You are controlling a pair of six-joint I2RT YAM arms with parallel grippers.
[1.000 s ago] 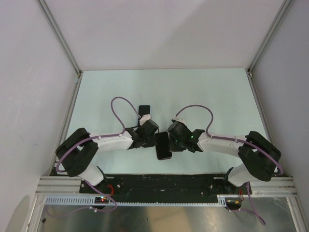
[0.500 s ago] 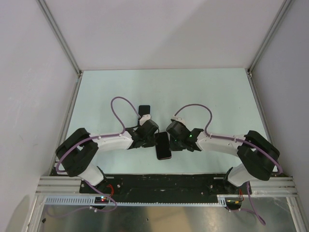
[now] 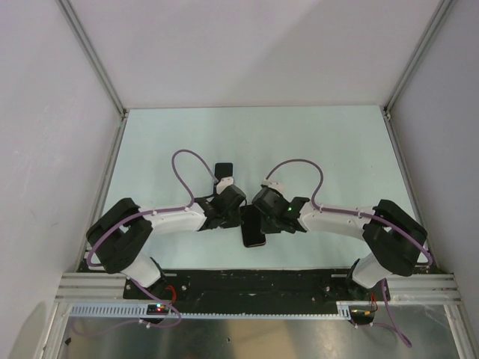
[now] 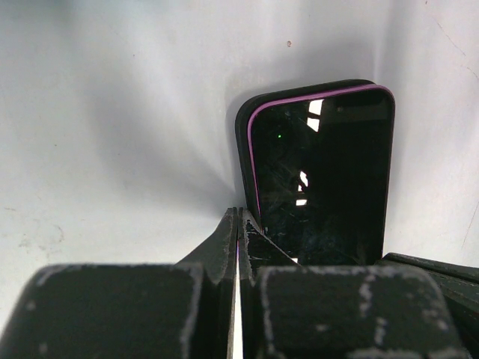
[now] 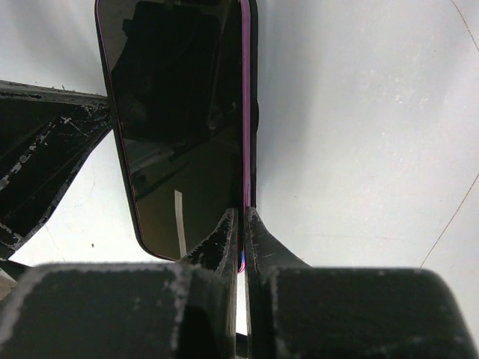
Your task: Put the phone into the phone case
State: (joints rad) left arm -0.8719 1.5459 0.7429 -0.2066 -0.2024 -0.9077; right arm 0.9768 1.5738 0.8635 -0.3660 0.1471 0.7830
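A dark phone [image 3: 253, 230] with a purple rim lies flat, screen up, inside a black case on the table between my two arms. In the left wrist view the phone [image 4: 322, 172] sits within the case's black rim [image 4: 241, 127], and my left gripper [image 4: 238, 224] is shut with its tips at the phone's left edge. In the right wrist view my right gripper [image 5: 242, 221] is shut with its tips on the phone's [image 5: 179, 112] purple right edge. From above, the left gripper [image 3: 241, 217] and right gripper [image 3: 262, 218] flank the phone.
A small black rectangular thing [image 3: 224, 170] lies just behind the left wrist. Purple cables loop above both arms. Metal frame rails [image 3: 112, 179] run along the table's sides, and white walls stand beyond them.
My right gripper has closed on the phone's right edge. The left arm and the phone have stayed put.
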